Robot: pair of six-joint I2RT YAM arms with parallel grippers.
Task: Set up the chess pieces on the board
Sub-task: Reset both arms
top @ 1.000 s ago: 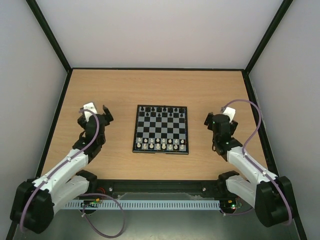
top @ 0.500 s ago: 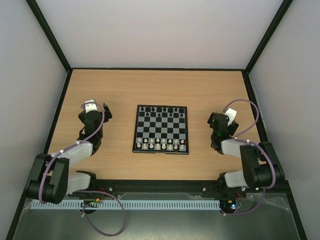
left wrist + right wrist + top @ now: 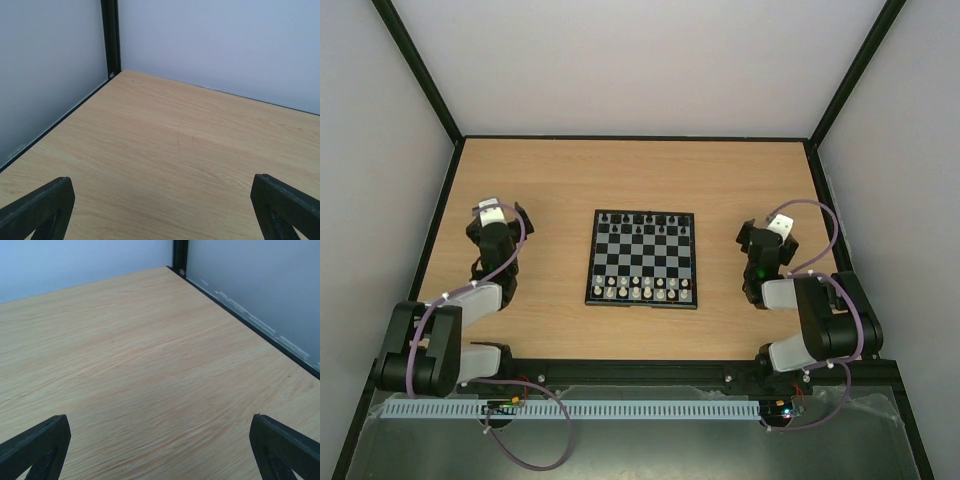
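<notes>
Only the overhead view shows the task's things. The board (image 3: 642, 258) lies flat in the middle of the worktop (image 3: 640, 170), between the two arms and well apart from both. The chess pieces (image 3: 640, 290) stand on the board in rows along its near edge, and the black pieces (image 3: 640, 218) stand along its far edge. They are too small to tell one kind from another.

From above, the left gripper (image 3: 502, 216) and the right gripper (image 3: 763, 232) are dark lumps, and the spread of their jaws is hard to read. The wrist cameras settle it. The left gripper (image 3: 160, 210) is released: its fingers (image 3: 40, 205) sit at the two lower corners of the view, with only bare wood between them. The right gripper (image 3: 160, 447) is released as well, its fingers (image 3: 285, 445) just as far apart over empty grain.

Neither wrist view catches the board. Each looks towards a far corner where a black post (image 3: 110, 35) meets the pale walls (image 3: 75, 260).
</notes>
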